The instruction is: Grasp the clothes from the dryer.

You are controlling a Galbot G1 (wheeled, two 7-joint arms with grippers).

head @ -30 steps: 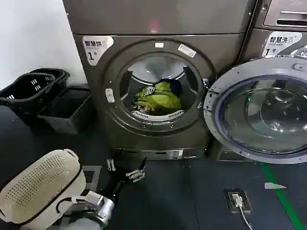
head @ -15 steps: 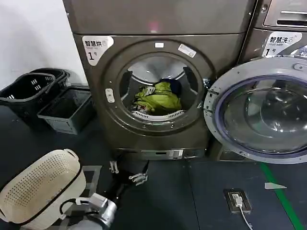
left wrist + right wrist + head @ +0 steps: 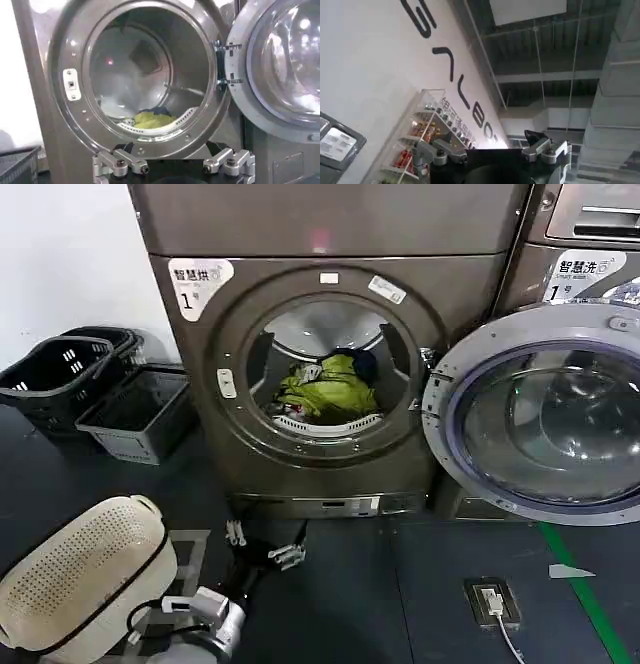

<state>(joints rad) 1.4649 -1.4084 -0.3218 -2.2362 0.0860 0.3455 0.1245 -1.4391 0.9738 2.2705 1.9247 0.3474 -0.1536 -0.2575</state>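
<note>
Your left gripper (image 3: 265, 544) hangs low over the dark floor (image 3: 400, 604), just in front of the dryer (image 3: 320, 374) and below its open porthole, with its jaws spread wide apart and nothing between them. From the left wrist view you look straight into the drum over those two spread fingers (image 3: 120, 164). The clothes (image 3: 330, 389) lie in the bottom of the drum, toward the front lip: a yellow-green bundle with a dark blue piece behind it and a bit of white at its left edge. In the left wrist view the yellow-green clothes (image 3: 150, 120) sit low in the opening, well apart from the gripper. The dryer door (image 3: 535, 409) stands swung fully open to the right. A cream perforated basket (image 3: 85, 574) rests on the floor by your left arm, and dark baskets (image 3: 90, 384) stand against the wall to the left of the machine. Your right gripper (image 3: 495, 152) points up and away toward a wall with lettering and a ceiling; its jaws are also spread apart and empty.
</note>
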